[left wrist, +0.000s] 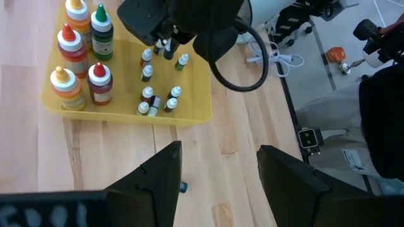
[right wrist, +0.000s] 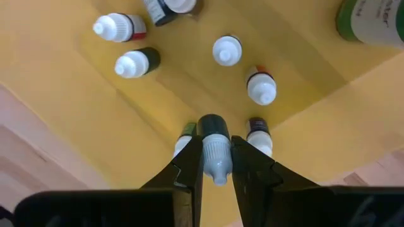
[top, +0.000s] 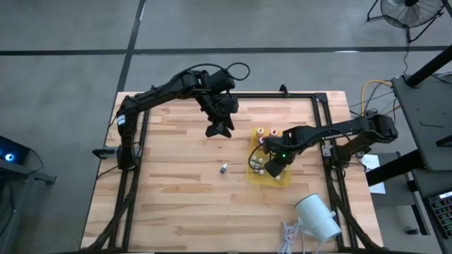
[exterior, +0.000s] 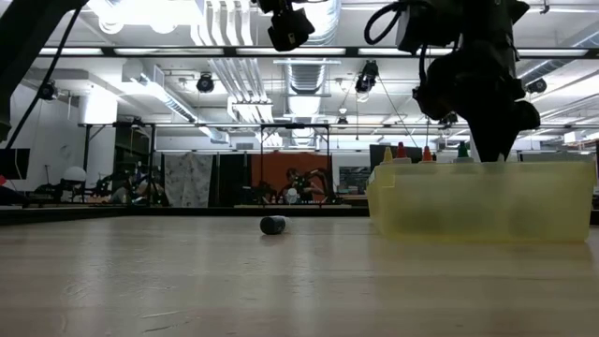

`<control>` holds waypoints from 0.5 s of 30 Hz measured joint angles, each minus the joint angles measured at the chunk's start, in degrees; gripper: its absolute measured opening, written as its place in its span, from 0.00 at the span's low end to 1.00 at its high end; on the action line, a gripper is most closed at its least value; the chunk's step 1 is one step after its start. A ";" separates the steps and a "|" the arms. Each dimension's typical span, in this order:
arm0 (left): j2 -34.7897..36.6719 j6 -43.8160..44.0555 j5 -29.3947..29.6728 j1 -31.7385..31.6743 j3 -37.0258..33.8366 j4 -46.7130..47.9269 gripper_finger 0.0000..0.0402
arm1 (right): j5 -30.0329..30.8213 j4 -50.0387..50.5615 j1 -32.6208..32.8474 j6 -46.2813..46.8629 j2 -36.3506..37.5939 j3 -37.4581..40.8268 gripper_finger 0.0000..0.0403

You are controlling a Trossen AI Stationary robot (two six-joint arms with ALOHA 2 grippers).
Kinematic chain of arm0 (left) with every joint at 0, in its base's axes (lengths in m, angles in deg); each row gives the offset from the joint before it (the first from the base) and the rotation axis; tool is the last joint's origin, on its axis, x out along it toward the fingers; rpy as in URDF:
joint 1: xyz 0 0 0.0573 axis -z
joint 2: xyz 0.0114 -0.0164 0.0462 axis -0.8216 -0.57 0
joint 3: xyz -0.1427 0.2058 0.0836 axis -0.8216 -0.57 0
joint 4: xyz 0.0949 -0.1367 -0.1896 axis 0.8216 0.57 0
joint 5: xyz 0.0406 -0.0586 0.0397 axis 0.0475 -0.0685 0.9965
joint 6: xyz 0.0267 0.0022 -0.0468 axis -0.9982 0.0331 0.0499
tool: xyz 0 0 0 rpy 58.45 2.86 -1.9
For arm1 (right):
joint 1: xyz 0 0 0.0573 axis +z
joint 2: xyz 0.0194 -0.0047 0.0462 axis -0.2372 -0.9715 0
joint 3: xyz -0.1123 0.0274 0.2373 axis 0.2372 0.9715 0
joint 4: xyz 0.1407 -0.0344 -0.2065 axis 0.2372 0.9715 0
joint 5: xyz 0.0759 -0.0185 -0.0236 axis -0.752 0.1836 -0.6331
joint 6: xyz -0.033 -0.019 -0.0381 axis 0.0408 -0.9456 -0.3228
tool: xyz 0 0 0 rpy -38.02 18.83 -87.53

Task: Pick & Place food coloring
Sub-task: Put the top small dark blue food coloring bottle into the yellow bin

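A yellow tray [top: 282,183] at the table's right holds the food coloring: bigger bottles [left wrist: 82,57] with coloured tops at its far end and several tiny white-capped vials [left wrist: 158,101]. My right gripper [top: 272,168] stands over the tray's near part, shut on one tiny dark vial [right wrist: 213,126]. Another tiny vial [top: 223,168] lies on the bare wood left of the tray. My left gripper [top: 219,131] hangs open, high above the table's middle, holding nothing. My right gripper pinches the tiny vial's white cap [right wrist: 216,161] between its two fingers [right wrist: 189,170], coming from above and pointing down. The vial is upright, its dark body below the fingertips over the tray floor. Whether its bottom touches the tray cannot be told.
A big white cylinder [top: 318,215] with a white cable lies near the front right corner. Black frame rails run along the table's left, far and right sides. Bare wood stretches left and in front of the tray [left wrist: 196,94].
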State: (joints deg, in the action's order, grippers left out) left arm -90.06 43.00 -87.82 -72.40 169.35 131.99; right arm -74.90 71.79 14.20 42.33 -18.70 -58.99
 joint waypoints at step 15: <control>0.00 -0.12 0.10 -0.04 0.00 -0.16 0.44 | -0.03 2.96 -0.01 -1.76 -5.86 -3.43 0.13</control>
State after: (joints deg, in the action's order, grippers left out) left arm -90.06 42.89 -87.72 -72.44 169.35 131.83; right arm -74.93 74.75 14.19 40.57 -24.56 -62.42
